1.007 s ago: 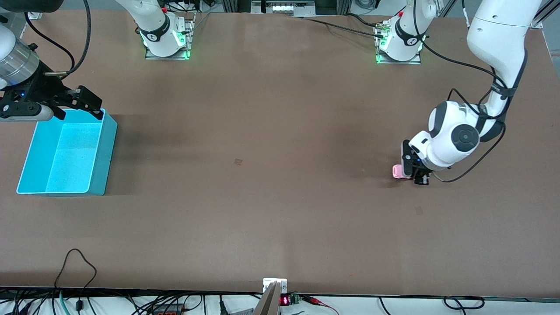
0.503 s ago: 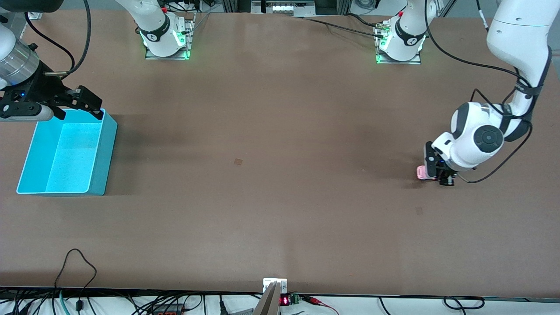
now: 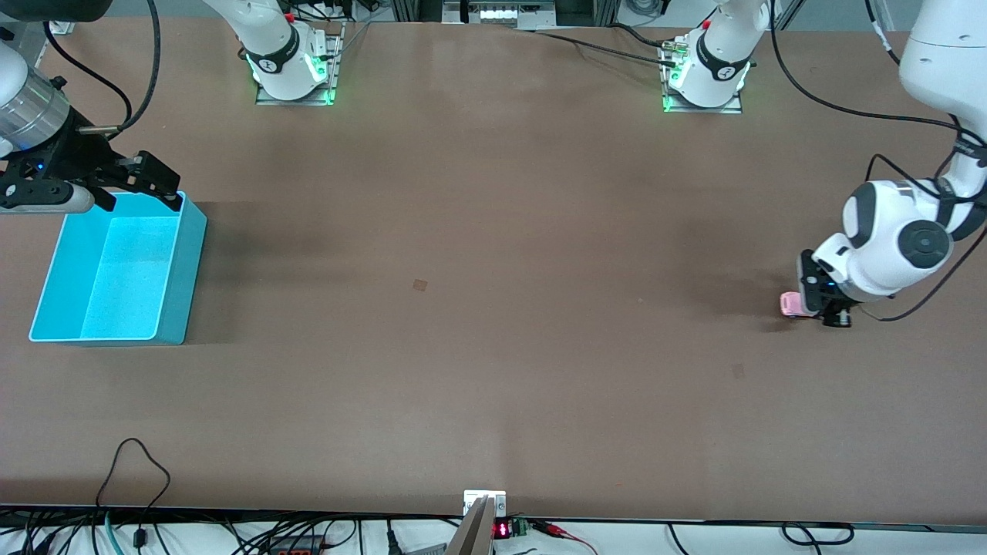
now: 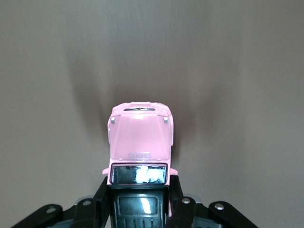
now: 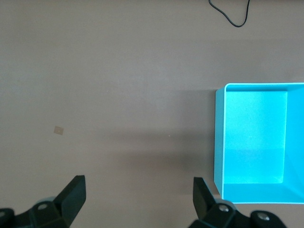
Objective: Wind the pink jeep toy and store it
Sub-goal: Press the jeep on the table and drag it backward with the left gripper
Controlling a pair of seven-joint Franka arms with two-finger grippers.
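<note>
The pink jeep toy (image 3: 790, 303) sits low on the brown table (image 3: 493, 308) at the left arm's end. My left gripper (image 3: 819, 308) is shut on its black ribbed rear. In the left wrist view the jeep (image 4: 140, 137) points its pink hood away from the jaws, and the black fingers (image 4: 178, 202) clamp both sides of its dark roof. My right gripper (image 3: 143, 185) is open and empty, hanging over the farther rim of the blue bin. In the right wrist view its fingers (image 5: 73, 192) stand wide apart over bare table.
An open turquoise bin (image 3: 173, 270) stands at the right arm's end; it shows in the right wrist view (image 5: 218, 137) with nothing inside. A small dark mark (image 3: 419, 284) lies mid-table. A black cable (image 3: 139, 462) loops at the near edge.
My left gripper has dragged the jeep along the table toward the left arm's end of the table. The right arm has not moved.
</note>
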